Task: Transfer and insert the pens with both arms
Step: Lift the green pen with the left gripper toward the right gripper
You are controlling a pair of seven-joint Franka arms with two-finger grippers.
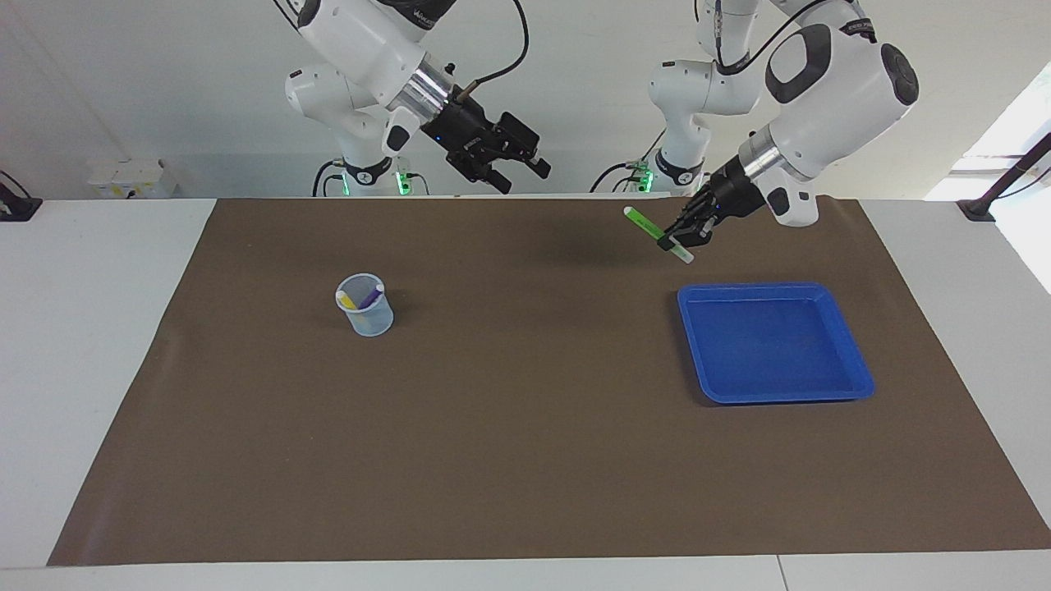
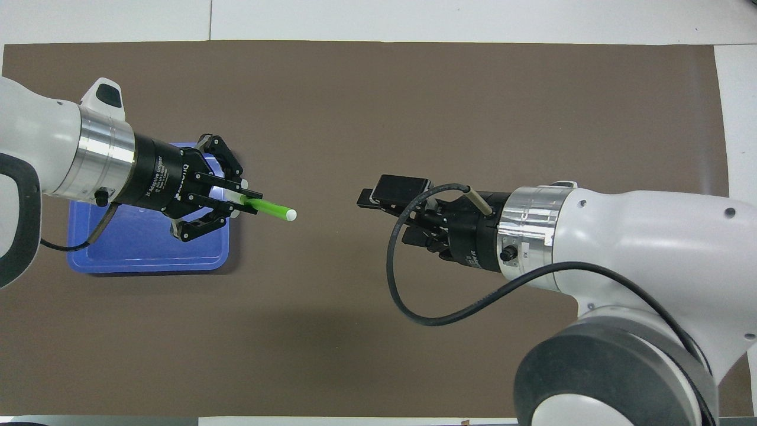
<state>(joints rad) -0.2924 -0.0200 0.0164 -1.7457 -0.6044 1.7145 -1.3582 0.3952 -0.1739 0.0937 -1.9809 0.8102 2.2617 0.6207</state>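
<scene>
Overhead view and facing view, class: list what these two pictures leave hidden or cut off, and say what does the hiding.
- The cup with the yellow pen and purple pen: absent from the overhead view, covered by the right arm.
- Blue tray: partly covered overhead by the left gripper.
- Green pen: its middle is hidden by the fingers in both views.
- Right gripper: fingertips partly masked overhead by its own body and cable.

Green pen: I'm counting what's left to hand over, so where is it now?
The green pen is in the air, clamped in the left gripper above the brown mat, beside the blue tray, pointing toward the open right gripper.
</scene>
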